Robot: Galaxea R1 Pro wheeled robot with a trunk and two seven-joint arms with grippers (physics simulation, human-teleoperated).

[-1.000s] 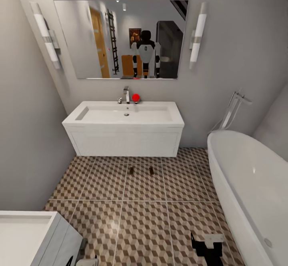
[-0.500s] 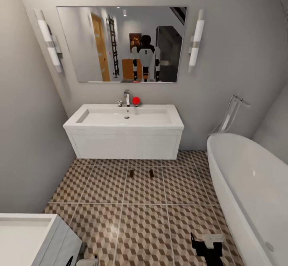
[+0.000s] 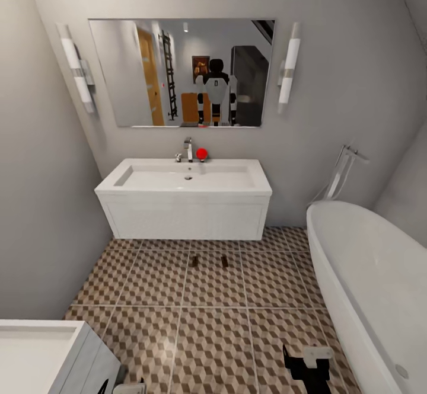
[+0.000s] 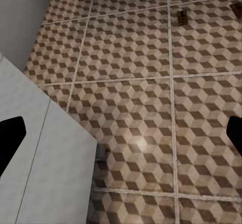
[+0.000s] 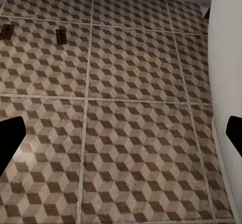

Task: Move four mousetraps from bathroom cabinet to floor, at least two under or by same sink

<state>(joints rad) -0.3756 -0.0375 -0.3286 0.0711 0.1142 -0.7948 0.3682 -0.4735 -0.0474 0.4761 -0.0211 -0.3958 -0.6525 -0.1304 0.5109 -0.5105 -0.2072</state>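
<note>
Over the last second the whole head view was seen to shift: the bathroom sink (image 3: pixel 185 176) and the mirror (image 3: pixel 181 73) sat lower in the picture and looked a little smaller, which was read as the camera tilting up or backing off, not as any move of the things. 2 mousetraps (image 3: pixel 194 260) (image 3: pixel 225 260) lay flat on the bathroom floor (image 3: pixel 213 323) just in front of the sink's white vanity, side by side and slightly apart, in the same spots relative to the sink as 1 second ago. The same 2 traps were seen in the left wrist view (image 4: pixel 182 17) (image 4: pixel 237 10) and in the right wrist view (image 5: pixel 7 31) (image 5: pixel 61 35), well away from both arms. The left tool (image 4: pixel 121 133) was spread wide and held nothing, its 2 dark fingertips (image 4: pixel 10 133) showing at opposite edges, one over the white unit and one over bare tile; the right tool (image 5: pixel 121 138) was likewise wide open and empty. A white bathtub (image 3: pixel 367 275) stood to the right of the sink, and a small white boxy unit (image 3: pixel 41 352) near the robot on the sink's left. The sink condition was judged already met by these 2 traps; 2 more were judged still to be fetched from the cabinet, so a turn away from the sink was expected.
</note>
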